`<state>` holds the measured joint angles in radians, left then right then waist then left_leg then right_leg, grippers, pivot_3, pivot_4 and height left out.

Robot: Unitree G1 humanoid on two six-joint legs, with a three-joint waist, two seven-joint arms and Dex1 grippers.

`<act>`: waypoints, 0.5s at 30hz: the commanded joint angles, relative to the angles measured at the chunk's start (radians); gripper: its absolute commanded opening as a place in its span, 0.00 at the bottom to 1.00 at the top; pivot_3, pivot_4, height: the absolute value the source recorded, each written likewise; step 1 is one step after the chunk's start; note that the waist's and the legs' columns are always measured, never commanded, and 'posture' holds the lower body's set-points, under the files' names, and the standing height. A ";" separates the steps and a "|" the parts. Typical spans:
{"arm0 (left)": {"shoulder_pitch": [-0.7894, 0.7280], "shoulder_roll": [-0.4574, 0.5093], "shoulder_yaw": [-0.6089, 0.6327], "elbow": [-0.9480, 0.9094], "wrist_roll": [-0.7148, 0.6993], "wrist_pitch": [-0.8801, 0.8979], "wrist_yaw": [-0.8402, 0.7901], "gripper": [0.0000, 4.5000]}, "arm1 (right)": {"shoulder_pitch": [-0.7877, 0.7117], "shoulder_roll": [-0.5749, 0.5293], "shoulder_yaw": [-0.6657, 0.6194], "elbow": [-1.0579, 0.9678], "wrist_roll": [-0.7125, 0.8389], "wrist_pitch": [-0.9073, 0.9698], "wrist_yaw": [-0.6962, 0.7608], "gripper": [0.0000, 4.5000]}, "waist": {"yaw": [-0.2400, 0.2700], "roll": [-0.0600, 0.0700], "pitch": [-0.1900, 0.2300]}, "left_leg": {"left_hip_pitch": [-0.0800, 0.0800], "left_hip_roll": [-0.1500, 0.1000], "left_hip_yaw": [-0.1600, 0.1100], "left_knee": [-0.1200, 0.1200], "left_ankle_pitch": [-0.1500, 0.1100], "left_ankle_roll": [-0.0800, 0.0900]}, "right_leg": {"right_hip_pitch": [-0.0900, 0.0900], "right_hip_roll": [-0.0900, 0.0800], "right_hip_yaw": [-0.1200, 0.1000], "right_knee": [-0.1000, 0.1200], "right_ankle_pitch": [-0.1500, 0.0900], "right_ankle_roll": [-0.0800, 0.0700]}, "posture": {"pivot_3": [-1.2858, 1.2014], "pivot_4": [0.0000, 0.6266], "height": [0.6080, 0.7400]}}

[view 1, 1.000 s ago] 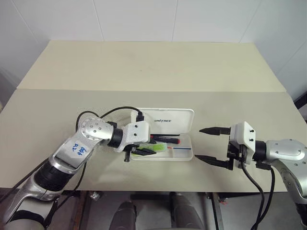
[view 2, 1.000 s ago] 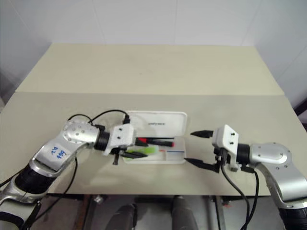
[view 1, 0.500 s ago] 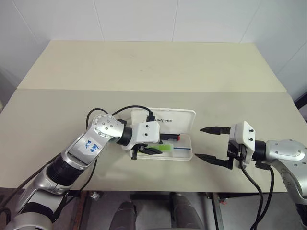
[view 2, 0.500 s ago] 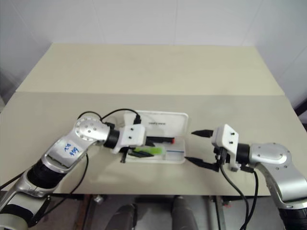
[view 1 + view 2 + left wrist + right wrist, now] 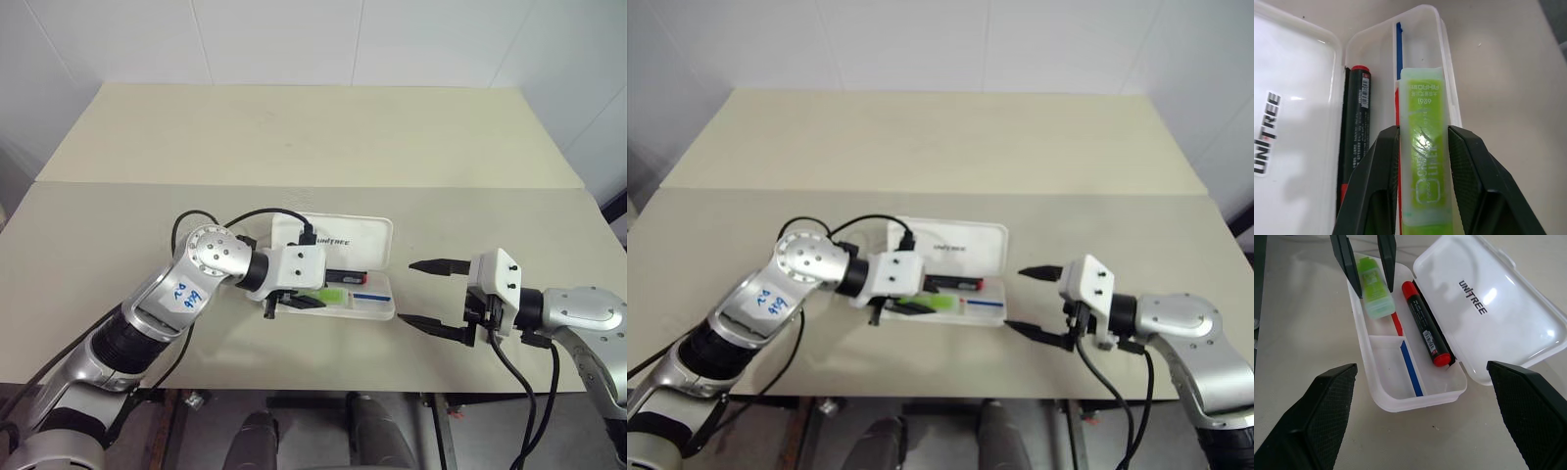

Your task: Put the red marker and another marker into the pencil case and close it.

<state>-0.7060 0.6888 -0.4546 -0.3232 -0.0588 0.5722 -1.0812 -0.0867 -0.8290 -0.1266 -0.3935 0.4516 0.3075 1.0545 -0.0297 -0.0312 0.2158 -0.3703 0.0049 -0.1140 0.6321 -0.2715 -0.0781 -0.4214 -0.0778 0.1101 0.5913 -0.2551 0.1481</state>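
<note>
The white pencil case lies open on the table, its lid folded back with the dark logo facing up. Inside the tray, the red marker lies along the hinge side. My left gripper is shut on the lime-green marker and holds it lengthwise inside the tray's front part, over a thin red stripe. I cannot tell whether it rests on the tray floor. My right gripper stands open just right of the case, with nothing between its fingers.
A second tan table adjoins the near one along a seam, against a white wall. A black cable from my left wrist loops over the case's left end. The table's front edge runs close below the case.
My left arm's elbow has swung inward and its wrist has rolled, carrying the green marker slightly right over the tray. The right arm has not moved.
</note>
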 commanded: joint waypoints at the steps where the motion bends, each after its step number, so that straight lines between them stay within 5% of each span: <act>1: -0.029 -0.006 -0.004 0.010 0.027 -0.033 -0.005 0.26 | 0.006 -0.002 -0.015 -0.039 0.009 -0.003 -0.012 1.00 | 0.000 0.000 0.000 | 0.000 0.000 0.000 0.000 0.000 0.000 | 0.000 0.000 0.000 0.000 0.000 0.000 | 0.52 0.24 1.00; 15: -0.026 -0.057 -0.039 0.059 0.093 -0.036 0.011 0.26 | 0.019 -0.005 -0.017 -0.055 0.012 0.001 -0.026 1.00 | 0.001 0.000 0.000 | 0.000 0.000 0.000 0.001 0.000 0.001 | 0.001 0.000 0.000 0.000 0.000 0.000 | 0.52 0.24 1.00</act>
<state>-0.7101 0.6373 -0.4942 -0.2603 0.0134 0.5469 -1.0822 -0.0680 -0.8289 -0.1264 -0.4159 0.4516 0.3111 1.0352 -0.0289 -0.0312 0.2158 -0.3701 0.0046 -0.1140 0.6332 -0.2712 -0.0775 -0.4206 -0.0778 0.1103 0.5914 -0.2549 0.1481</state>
